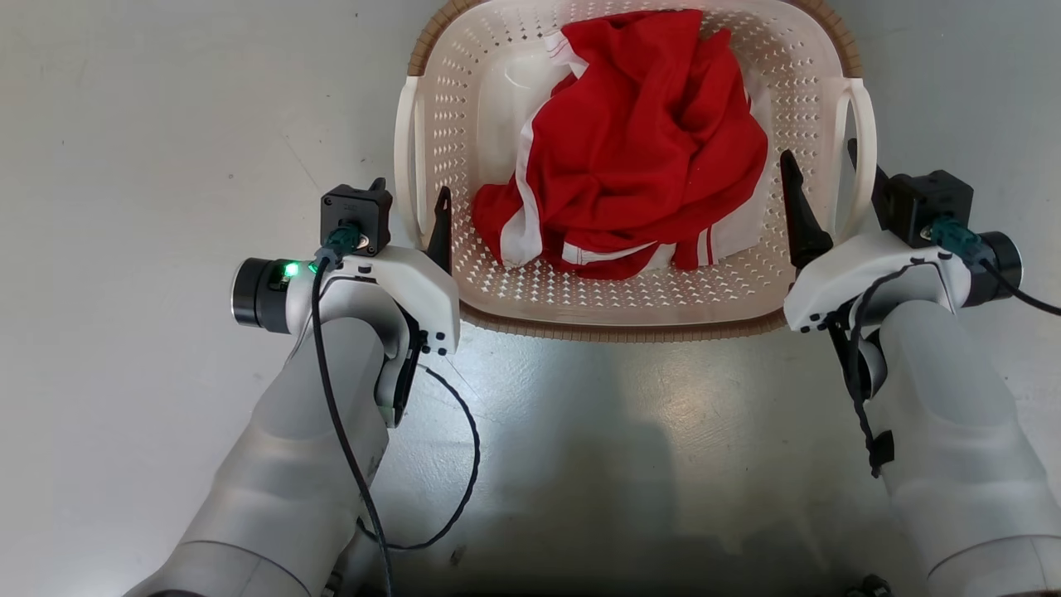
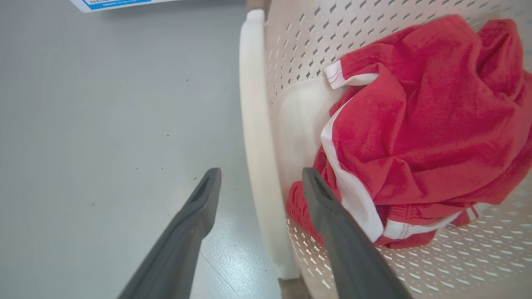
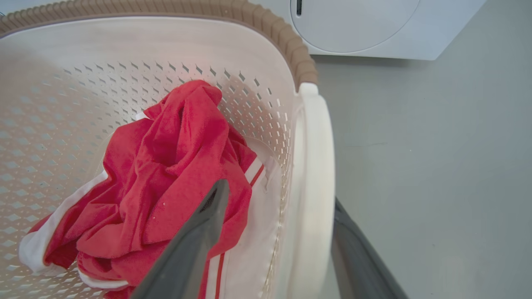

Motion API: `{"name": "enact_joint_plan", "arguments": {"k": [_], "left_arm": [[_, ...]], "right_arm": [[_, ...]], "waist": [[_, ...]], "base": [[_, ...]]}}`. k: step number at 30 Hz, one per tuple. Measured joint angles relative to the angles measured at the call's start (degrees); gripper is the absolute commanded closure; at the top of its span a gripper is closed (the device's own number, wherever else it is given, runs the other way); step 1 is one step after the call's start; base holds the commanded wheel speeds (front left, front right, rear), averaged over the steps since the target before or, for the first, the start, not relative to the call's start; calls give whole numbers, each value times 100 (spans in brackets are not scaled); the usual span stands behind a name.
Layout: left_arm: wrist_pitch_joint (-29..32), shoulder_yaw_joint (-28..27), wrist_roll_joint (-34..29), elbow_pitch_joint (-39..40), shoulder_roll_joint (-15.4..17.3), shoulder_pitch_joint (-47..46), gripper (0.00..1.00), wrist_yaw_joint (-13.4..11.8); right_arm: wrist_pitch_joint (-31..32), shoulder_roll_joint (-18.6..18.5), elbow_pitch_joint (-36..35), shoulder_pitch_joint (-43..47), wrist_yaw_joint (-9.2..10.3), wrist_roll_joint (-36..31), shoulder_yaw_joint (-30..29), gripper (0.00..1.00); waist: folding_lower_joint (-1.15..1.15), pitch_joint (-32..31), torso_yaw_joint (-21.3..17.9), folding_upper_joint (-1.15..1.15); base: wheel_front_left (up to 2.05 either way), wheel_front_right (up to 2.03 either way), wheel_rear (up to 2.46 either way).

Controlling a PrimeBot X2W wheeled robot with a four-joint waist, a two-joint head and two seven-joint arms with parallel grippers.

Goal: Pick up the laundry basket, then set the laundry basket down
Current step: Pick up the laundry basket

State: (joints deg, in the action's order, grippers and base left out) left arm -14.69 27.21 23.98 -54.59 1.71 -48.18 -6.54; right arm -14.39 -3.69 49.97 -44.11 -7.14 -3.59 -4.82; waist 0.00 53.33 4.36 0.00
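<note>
**Laundry basket (image 1: 613, 330) on the floor, a gripper at each handle**

It stands upright on the floor (image 1: 166, 124), mouth up. Its long axis seems to run handle to handle across the robot, though the far rim is cropped. The perforated plastic looks stiff and probably light, holding just a red garment (image 1: 646, 141). The smooth handles are the best hold. The left gripper (image 1: 412, 192) straddles the left handle (image 1: 406, 149) and the right gripper (image 1: 819, 153) the right handle (image 1: 866, 141), fingers spread, not yet clamped.

Bright, even, diffuse light. Glossy floor (image 1: 166, 124): soft glare patch between left tool (image 1: 412, 189) and right tool (image 1: 821, 157), broad dark shadow behind it, nearer robot. Wrist views wide-angle, edges bowed, nearest foreground slightly soft.
</note>
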Motion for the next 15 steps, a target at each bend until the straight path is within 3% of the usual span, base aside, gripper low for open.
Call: {"name": "enact_joint_plan", "arguments": {"k": [14,15], "left_arm": [[0,643,387,-324,-1,-371,0,-54],[0,679,402,-348,-1,-394,8,-59]], "right_arm": [[0,-18,442,-332,0,15,9,0],[0,-18,454,-331,0,16,10,0]], "waist": [[0,87,7,0],[0,92,4,0]], "base": [[0,0,0],[0,0,0]]}}
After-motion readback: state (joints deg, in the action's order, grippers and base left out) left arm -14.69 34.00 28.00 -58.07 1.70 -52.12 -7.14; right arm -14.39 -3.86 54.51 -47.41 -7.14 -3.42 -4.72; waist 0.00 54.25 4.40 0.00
